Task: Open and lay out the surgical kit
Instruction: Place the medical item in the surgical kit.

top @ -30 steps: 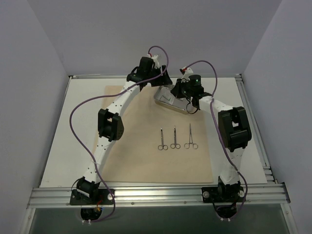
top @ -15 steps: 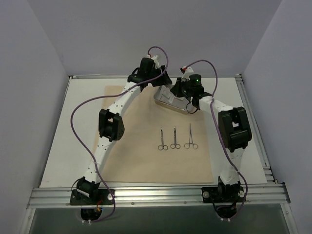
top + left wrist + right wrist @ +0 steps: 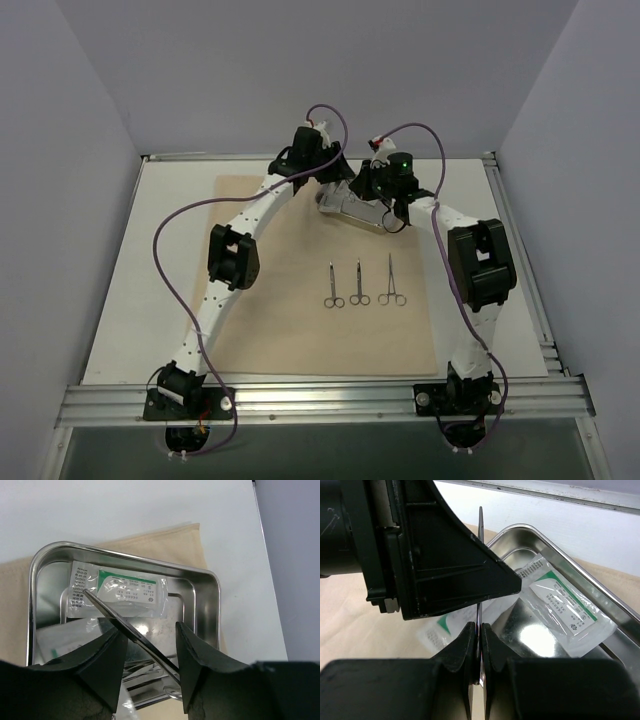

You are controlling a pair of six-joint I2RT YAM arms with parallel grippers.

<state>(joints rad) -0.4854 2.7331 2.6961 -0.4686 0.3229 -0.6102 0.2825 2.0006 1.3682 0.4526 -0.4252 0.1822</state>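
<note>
The beige cloth [image 3: 290, 310] lies spread flat. Three clamps [image 3: 359, 283] lie side by side on it. The steel tray [image 3: 340, 207] stands at the cloth's far end. In the left wrist view the tray [image 3: 125, 556] holds a white packet [image 3: 125, 591] and a second packet [image 3: 60, 642]. My right gripper [image 3: 364, 190] is shut on a slim, pointed metal instrument [image 3: 480, 530] and holds it over the tray [image 3: 580, 565]. My left gripper [image 3: 150, 628] is open, its fingers [image 3: 107, 655] on either side of that instrument [image 3: 107, 611], not touching it.
The white table [image 3: 150, 260] surrounds the cloth, with a metal rail [image 3: 320, 395] at the near edge and walls close on three sides. My left gripper's body [image 3: 445, 570] fills the space right in front of the right gripper [image 3: 477, 626].
My left gripper has come down a little over the tray. The right arm and the three clamps have not moved.
</note>
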